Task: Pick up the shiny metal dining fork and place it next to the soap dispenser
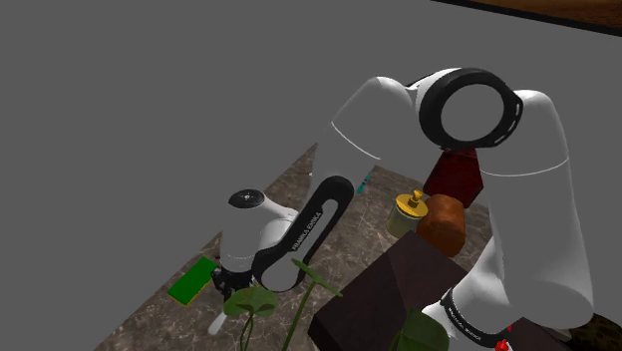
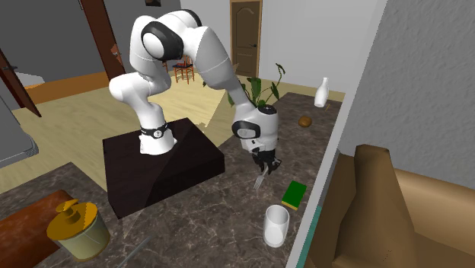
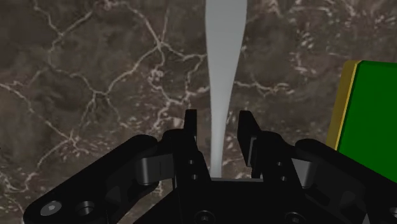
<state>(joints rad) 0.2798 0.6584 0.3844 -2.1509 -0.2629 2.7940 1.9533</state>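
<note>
Since the tool [image 3: 219, 122] sits spread astride the fork [image 3: 224, 57] at lower centre, a skewed squeeze may skid it.

White lettering runs along my forearm band [image 1: 307, 227], black, and I read it as FRANKA EMIKA. The lettering on my base ring [image 2: 156, 133] is too small to read.

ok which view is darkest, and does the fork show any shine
Shoulder view is the dimmest, the counter murky; second exterior view is brightly lit; in the wrist view the fork reads flat pale grey, no glare.
</note>
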